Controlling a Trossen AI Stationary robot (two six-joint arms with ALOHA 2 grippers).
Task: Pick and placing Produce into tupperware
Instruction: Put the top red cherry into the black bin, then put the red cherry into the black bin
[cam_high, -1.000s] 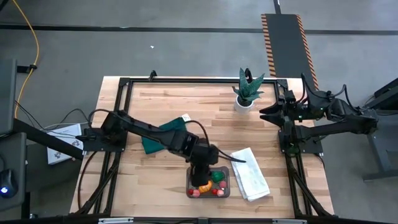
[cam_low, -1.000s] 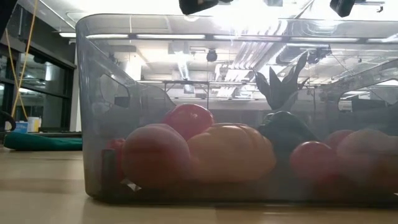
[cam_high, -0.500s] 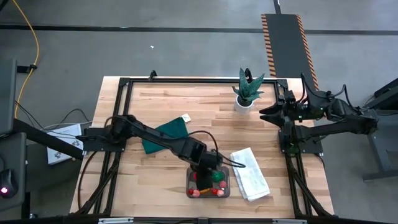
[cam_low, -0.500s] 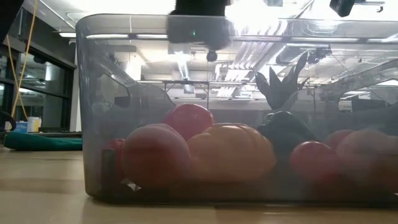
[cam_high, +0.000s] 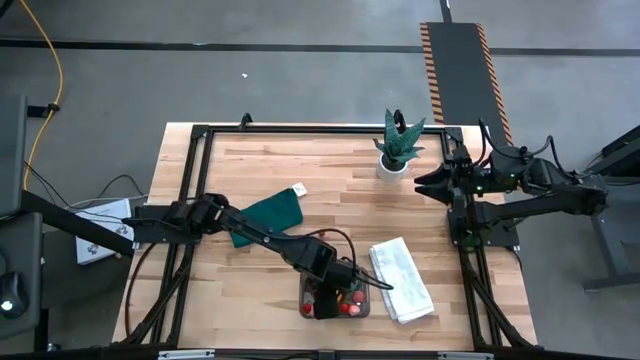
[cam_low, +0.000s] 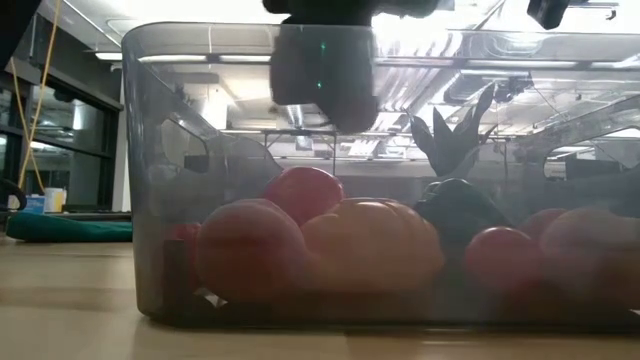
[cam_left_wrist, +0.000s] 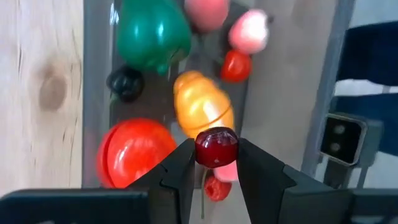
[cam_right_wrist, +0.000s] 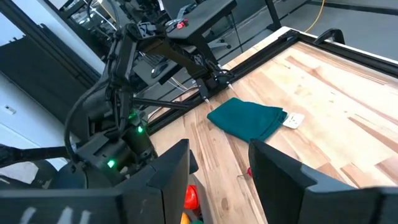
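Left wrist view shows the left hand (cam_left_wrist: 215, 163) clamped on a dark red cherry (cam_left_wrist: 216, 147), now lowered from above the rim to just over the produce (cam_left_wrist: 200, 104) in the tupperware (cam_high: 307, 287), so release looks near. Walls crowd it; the right hand (cam_right_wrist: 219, 163), empty and parted, waits above the counter (cam_high: 320, 190).

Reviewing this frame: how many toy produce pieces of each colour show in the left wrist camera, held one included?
Glossy green toy pepper: 1
Small blackish toy piece: 1
Orange toy vegetable: 1
Pink toy fruits: 3
Red toy pieces: 3
Dark red toy cherry, in the left gripper: 1
Total: 10
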